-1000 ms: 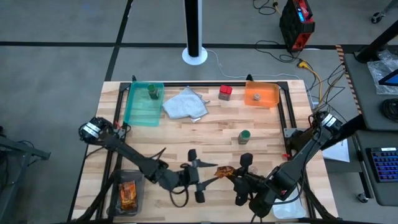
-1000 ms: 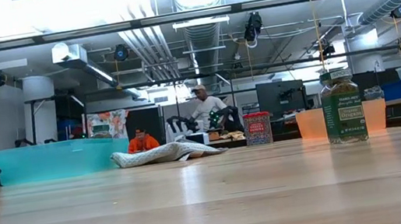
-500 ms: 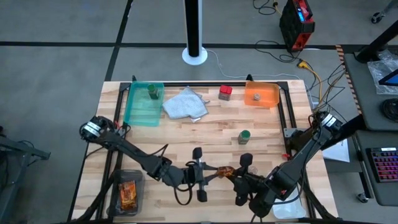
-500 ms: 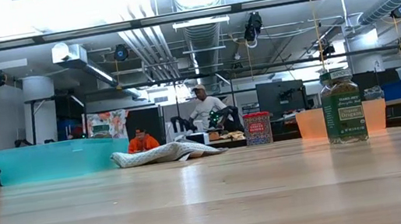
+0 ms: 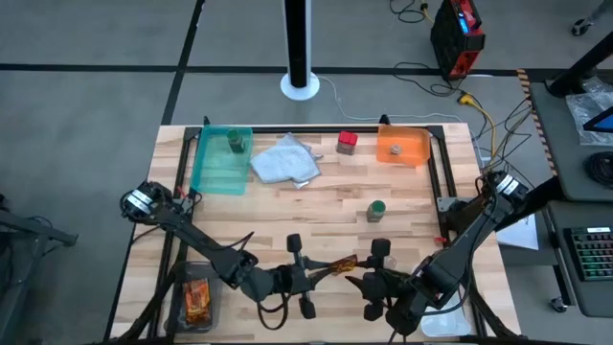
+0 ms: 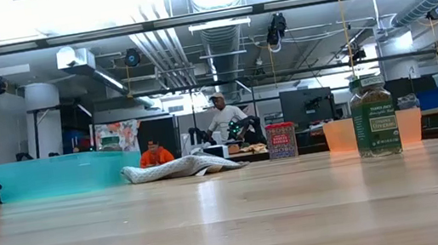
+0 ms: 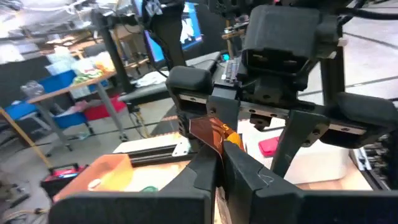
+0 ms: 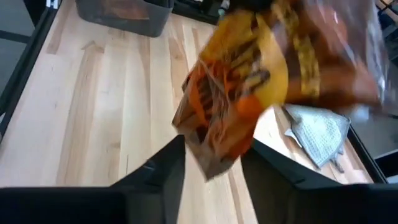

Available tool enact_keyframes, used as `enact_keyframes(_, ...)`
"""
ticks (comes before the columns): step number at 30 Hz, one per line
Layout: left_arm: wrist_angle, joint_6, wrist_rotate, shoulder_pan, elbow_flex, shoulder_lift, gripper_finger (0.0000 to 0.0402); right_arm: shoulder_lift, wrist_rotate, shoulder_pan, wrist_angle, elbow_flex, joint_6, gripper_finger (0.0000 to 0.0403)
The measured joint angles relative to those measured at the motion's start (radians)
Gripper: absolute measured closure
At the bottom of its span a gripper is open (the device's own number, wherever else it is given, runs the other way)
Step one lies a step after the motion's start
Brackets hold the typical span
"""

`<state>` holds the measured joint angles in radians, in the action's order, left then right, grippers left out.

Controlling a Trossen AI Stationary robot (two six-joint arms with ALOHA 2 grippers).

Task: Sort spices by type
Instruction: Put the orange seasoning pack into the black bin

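An orange-brown shiny packet (image 5: 341,264) hangs in the air over the table's near middle, between my two grippers. My left gripper (image 5: 321,272) reaches in from the left and is shut on it. My right gripper (image 5: 362,284) faces it from the right and is open. Its fingers (image 8: 163,169) stand on either side of the packet's other end (image 8: 214,152) with a gap on each side. A green-capped jar (image 5: 376,210) stands upright on the bare wood, a red box (image 5: 347,143) at the far edge. My left gripper pinches the packet's left end (image 7: 210,138) between its two fingers (image 7: 202,169). The fingers come in level from the table's left. The packet sticks out beyond them toward my right gripper, lifted clear of the table.
A teal tray (image 5: 215,171) at the far left holds a green-capped jar (image 5: 237,144). An orange tray (image 5: 410,146) at the far right holds a small grey jar (image 5: 394,150). A pale cloth (image 5: 285,161) lies between them. A dark bin (image 5: 182,287) near left holds another packet (image 5: 197,300).
My left gripper has shut on the packet's left end. My right gripper, which held the packet, has opened and kept its place. The packet stays in the air between the two.
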<state>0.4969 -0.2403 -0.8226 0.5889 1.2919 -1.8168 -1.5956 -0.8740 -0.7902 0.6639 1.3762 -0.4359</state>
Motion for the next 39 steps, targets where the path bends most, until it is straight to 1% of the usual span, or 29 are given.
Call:
enact_keyframes(4,0.001,-0.038,-0.061,0.029,0.009,0.002,0.0401,0.016,-0.001,-0.011,0.012,0.012,-0.003,0.0221)
enact_keyframes(6,0.0,-0.057,-0.075,0.041,0.009,0.002,0.0401,0.023,-0.001,-0.012,0.004,0.021,-0.024,0.0207)
enact_keyframes(9,0.019,-0.073,-0.038,0.05,0.009,0.002,0.0401,0.037,-0.008,-0.008,-0.05,0.024,-0.039,0.0188)
enact_keyframes(12,0.038,-0.073,-0.004,0.051,0.008,0.003,0.0401,0.04,-0.004,-0.003,-0.13,0.024,0.004,0.017)
enact_keyframes(15,0.038,-0.073,-0.006,0.051,0.008,0.003,0.0401,0.045,0.042,-0.003,-0.201,0.024,0.052,0.0154)
enact_keyframes(18,0.048,-0.073,0.0,0.051,0.008,0.003,0.0401,0.06,0.045,-0.004,-0.268,0.024,0.066,0.0142)
enact_keyframes(21,0.088,-0.091,0.015,0.054,0.007,0.003,0.0401,0.066,0.044,0.003,-0.307,0.024,0.062,0.014)
enact_keyframes(24,0.121,-0.115,0.005,0.061,0.007,0.004,0.0401,0.082,0.042,0.003,-0.271,0.023,0.047,0.015)
enact_keyframes(26,0.124,-0.117,-0.052,0.07,0.007,0.008,0.0402,0.105,0.036,-0.002,-0.246,0.023,0.031,0.016)
enact_keyframes(29,0.13,-0.115,-0.169,0.085,0.007,0.013,0.0402,0.148,0.036,-0.021,-0.22,0.023,0.001,0.0177)
enact_keyframes(30,0.132,-0.115,-0.193,0.088,0.007,0.015,0.0402,0.16,0.035,-0.029,-0.213,0.023,-0.006,0.0184)
enact_keyframes(32,0.144,-0.115,-0.207,0.096,0.007,0.018,0.0401,0.181,0.034,-0.043,-0.216,0.023,-0.006,0.0199)
enact_keyframes(35,0.161,-0.114,-0.207,0.098,0.006,0.019,0.0401,0.184,0.04,-0.051,-0.279,0.023,0.056,0.0235)
enact_keyframes(38,0.161,-0.114,-0.202,0.097,0.006,0.019,0.0401,0.159,0.096,-0.048,-0.377,0.022,0.157,0.0287)
enact_keyframes(39,0.16,-0.111,-0.181,0.096,0.006,0.019,0.0401,0.147,0.103,-0.044,-0.404,0.021,0.192,0.0309)
